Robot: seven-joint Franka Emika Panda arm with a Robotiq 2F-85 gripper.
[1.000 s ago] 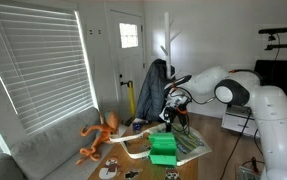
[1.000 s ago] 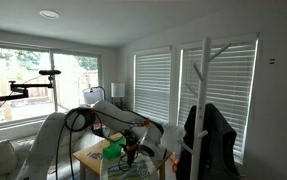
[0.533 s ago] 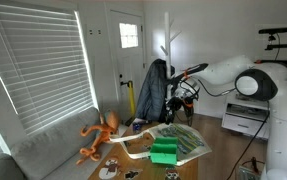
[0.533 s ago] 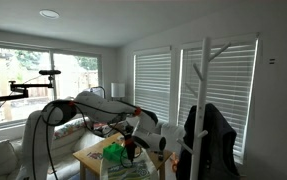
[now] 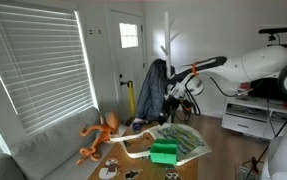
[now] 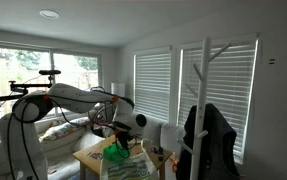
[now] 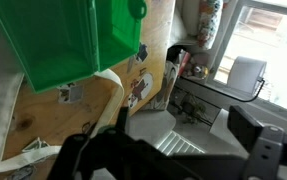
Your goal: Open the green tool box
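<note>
The green tool box point(image 5: 164, 152) sits on the low wooden table point(image 5: 133, 166); it also shows in the other exterior view point(image 6: 115, 152). In the wrist view it fills the top left point(image 7: 68, 40), with a small latch tab on its edge. Its top is open. My gripper point(image 5: 182, 97) hangs above and behind the box, well clear of it, and is partly hidden in an exterior view point(image 6: 122, 127). In the wrist view its two dark fingers point(image 7: 183, 130) stand wide apart with nothing between them.
An orange many-legged toy point(image 5: 97, 137) lies on the grey sofa point(image 5: 43, 150) beside the table. A printed tote bag point(image 5: 190, 141) covers the table's far side. A coat rack with a dark jacket point(image 5: 153, 90) stands behind. Small items lie at the table's front edge point(image 5: 118, 172).
My arm has pulled up and back from the green tool box. The gripper, which was already above the box, is now only a little higher. The box stays on the table.
</note>
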